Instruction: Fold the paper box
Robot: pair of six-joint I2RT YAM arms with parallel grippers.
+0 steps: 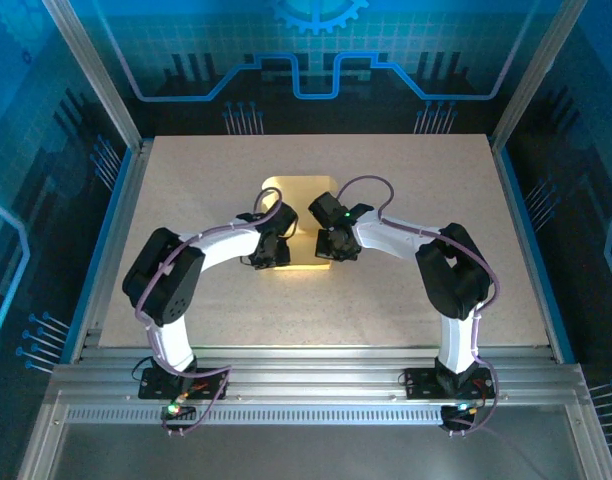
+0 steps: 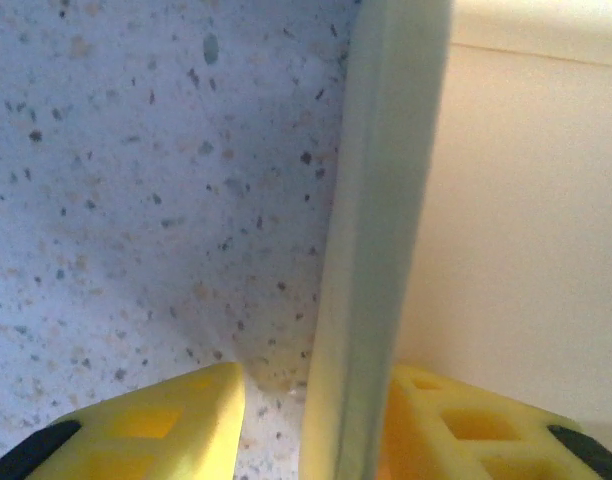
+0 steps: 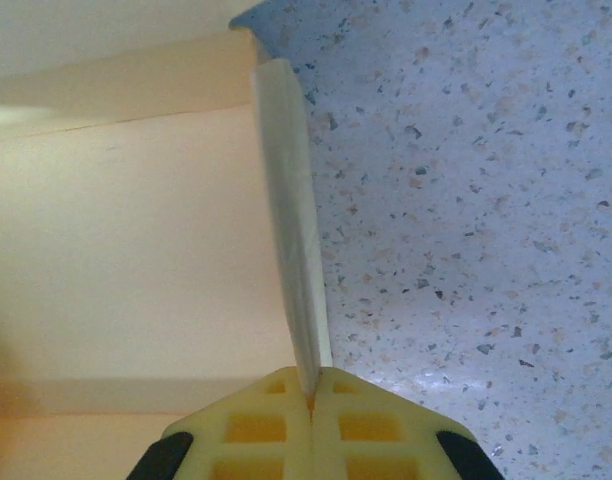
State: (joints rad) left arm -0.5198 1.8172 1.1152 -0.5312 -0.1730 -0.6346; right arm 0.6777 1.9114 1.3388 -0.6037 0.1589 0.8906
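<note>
White-black arms (image 1: 224, 243), yellow tools (image 3: 311, 385)

The paper box (image 3: 136, 250) is formed of thin, smooth, matt cardboard. The table (image 1: 406, 290) is finished in a speckled, stone-like surface with slight sheen. The fingers (image 3: 251, 430) of the right gripper (image 3: 311, 392) are moulded in matt yellow plastic.

My table (image 1: 416, 190) is a pale speckled board, evenly lit. Blue walls (image 1: 316, 60) printed with circuit lines and a gear (image 1: 319, 12) close it in between silver posts (image 1: 91, 70). Ribbed metal rails (image 1: 316, 385) cross the near edge. The side panels (image 1: 36, 200) may be glass; hard to tell.
</note>
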